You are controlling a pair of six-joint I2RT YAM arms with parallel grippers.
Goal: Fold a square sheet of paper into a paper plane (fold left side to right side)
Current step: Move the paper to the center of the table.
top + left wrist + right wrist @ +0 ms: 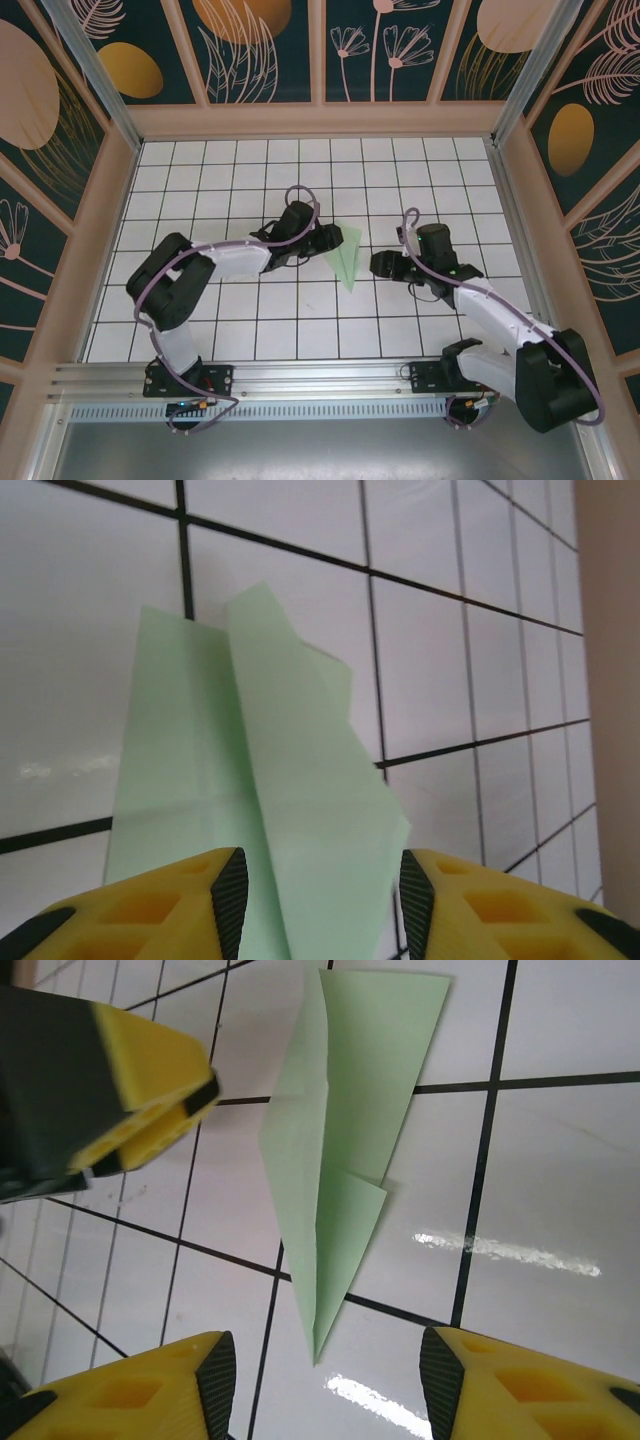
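The square sheet of paper is folded into a slim pale-green paper plane [345, 258] that lies flat on the white grid, its tip toward the near edge. My left gripper [330, 240] is at its wide end, open. In the left wrist view a raised flap of the paper plane [290, 780] runs between the yellow fingers of the left gripper [318, 880]. My right gripper [382, 265] is just right of the plane. In the right wrist view it [325, 1370] stands open, the paper plane's [340, 1160] tip just ahead and untouched. The left fingers [150, 1090] show at top left.
The white tiled table [300, 180] is boxed in by wooden-framed patterned walls [320, 118] at the back and sides. A metal rail [320, 378] carrying both arm bases runs along the near edge.
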